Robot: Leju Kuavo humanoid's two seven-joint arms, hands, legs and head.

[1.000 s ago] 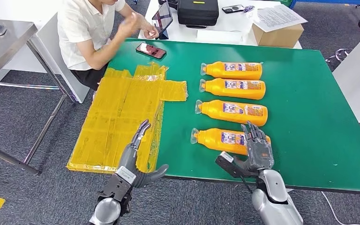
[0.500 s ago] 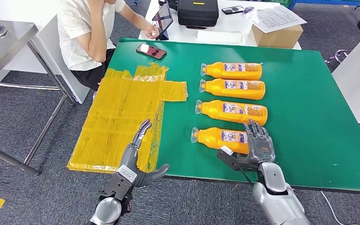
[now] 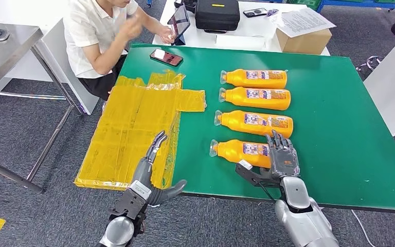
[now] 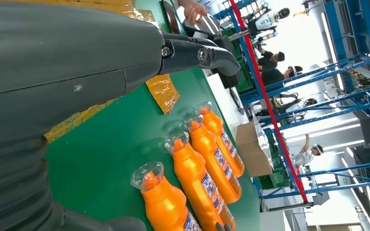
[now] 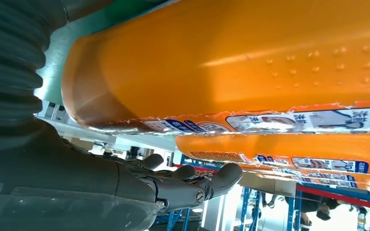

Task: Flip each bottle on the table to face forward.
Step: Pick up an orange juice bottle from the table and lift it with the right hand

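Looking down from the head, you see the right hand (image 3: 283,160) laid over the base end of the nearest bottle (image 3: 241,151), fingers spread, thumb below it; you cannot tell if it grips. Three more bottles (image 3: 254,98) lie beyond its fingertips on the green table (image 3: 339,118). The left hand (image 3: 149,170) hovers open over yellow film (image 3: 128,128). From the right wrist, the bottle (image 5: 231,62) sits just beside the fingers (image 5: 192,185). From the left wrist, the bottles (image 4: 197,173) lie well apart from its fingers (image 4: 197,53).

Nearest bottle (image 3: 241,152) base hidden beneath right hand (image 3: 283,160).
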